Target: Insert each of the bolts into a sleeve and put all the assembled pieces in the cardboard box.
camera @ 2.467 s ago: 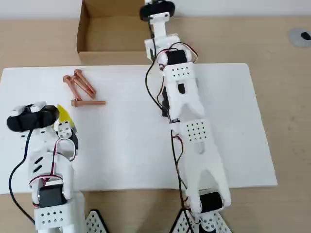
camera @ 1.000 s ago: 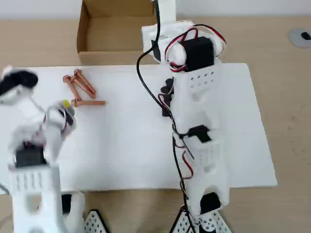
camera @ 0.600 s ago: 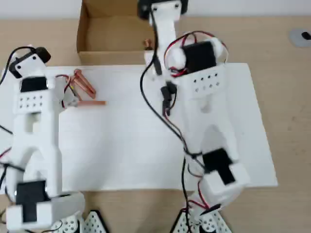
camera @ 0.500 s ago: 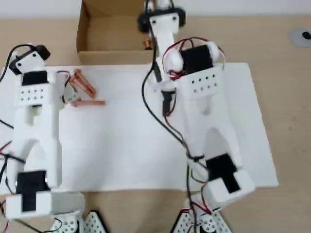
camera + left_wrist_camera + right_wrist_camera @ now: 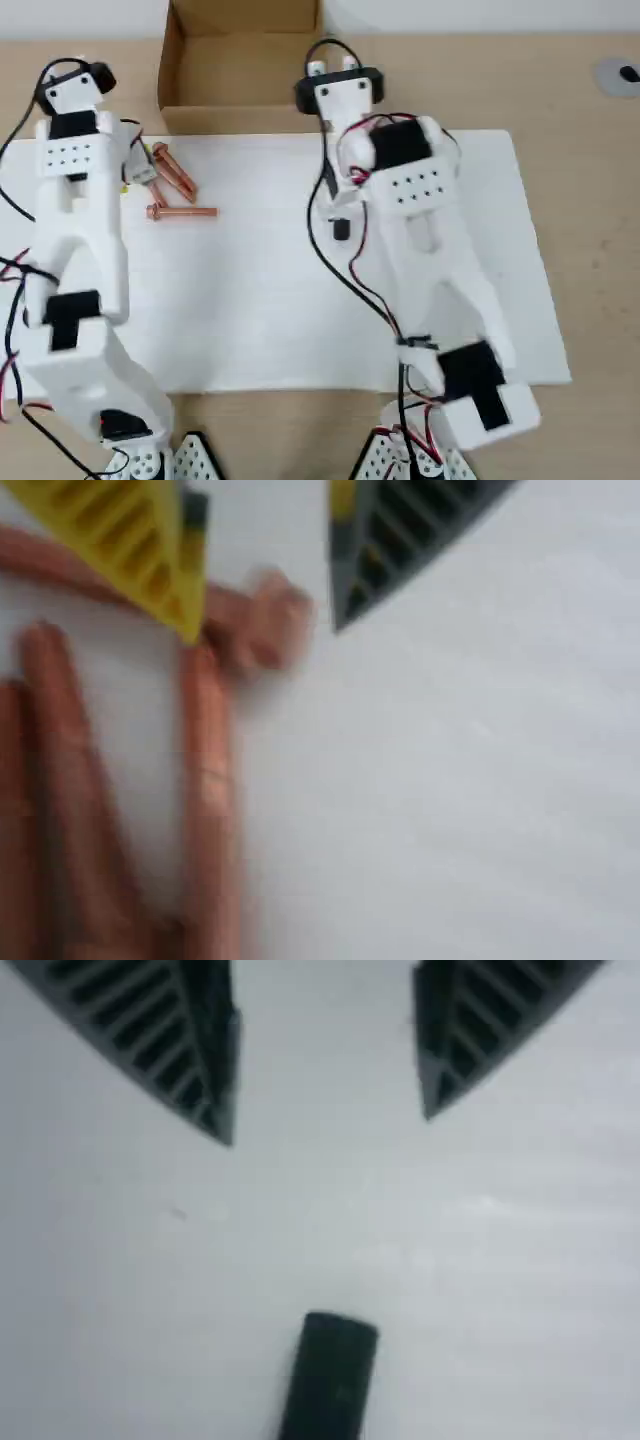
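A: We begin at the left side. How is the left gripper [image 5: 265, 630]?

B: It hangs low over the bolts [image 5: 172, 185], near the left edge of the white sheet [image 5: 250, 300]. Its yellow finger [image 5: 130, 540] and its dark finger [image 5: 400, 530] stand well apart, so it is wide open, and it holds nothing. In the left wrist view the head of one bolt [image 5: 280, 610] lies under the gap, close to the yellow tip.

A: How do the bolts lie?

B: They are copper-coloured and lie flat on the sheet in a small group. In the high view I count four: three slanted ones side by side, and one lying crosswise just beside them. The left arm covers one side of the group, so I cannot tell if there are more.

A: And the cardboard box [image 5: 240, 70]?

B: It stands on the table [image 5: 580, 180] at the far edge of the sheet, open at the top. The wrist of the right arm is just beside its right front corner.

A: Now the right gripper [image 5: 327, 1128].

B: It points down at the middle of the sheet. Its two dark fingers are spread wide, with bare sheet between them, and it grips nothing. One black sleeve [image 5: 330, 1375] lies on the sheet near the fingertips, not touching them.
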`<control>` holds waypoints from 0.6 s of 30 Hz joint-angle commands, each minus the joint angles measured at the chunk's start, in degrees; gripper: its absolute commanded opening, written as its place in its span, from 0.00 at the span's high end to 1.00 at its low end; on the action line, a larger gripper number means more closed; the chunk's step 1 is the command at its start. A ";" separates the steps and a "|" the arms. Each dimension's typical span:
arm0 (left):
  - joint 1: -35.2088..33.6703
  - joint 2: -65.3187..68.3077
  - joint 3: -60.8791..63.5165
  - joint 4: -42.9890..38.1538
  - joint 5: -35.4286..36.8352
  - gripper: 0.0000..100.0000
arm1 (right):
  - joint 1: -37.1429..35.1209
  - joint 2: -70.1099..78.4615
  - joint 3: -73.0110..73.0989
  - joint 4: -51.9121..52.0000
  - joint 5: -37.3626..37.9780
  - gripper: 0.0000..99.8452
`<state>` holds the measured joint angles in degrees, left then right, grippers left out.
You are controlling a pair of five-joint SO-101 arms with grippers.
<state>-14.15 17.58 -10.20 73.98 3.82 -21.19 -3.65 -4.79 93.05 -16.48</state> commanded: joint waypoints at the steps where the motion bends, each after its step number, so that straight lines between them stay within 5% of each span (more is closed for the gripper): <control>1: -2.55 5.14 -8.35 2.02 -2.81 0.90 | 1.01 -5.23 3.38 -2.99 0.09 0.84; 18: -0.70 22.02 -32.26 6.68 -1.58 0.90 | 0.84 -12.44 13.49 -6.07 1.67 0.84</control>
<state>-16.09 40.35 -38.68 80.40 1.19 -21.10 -13.58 8.66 87.78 -15.43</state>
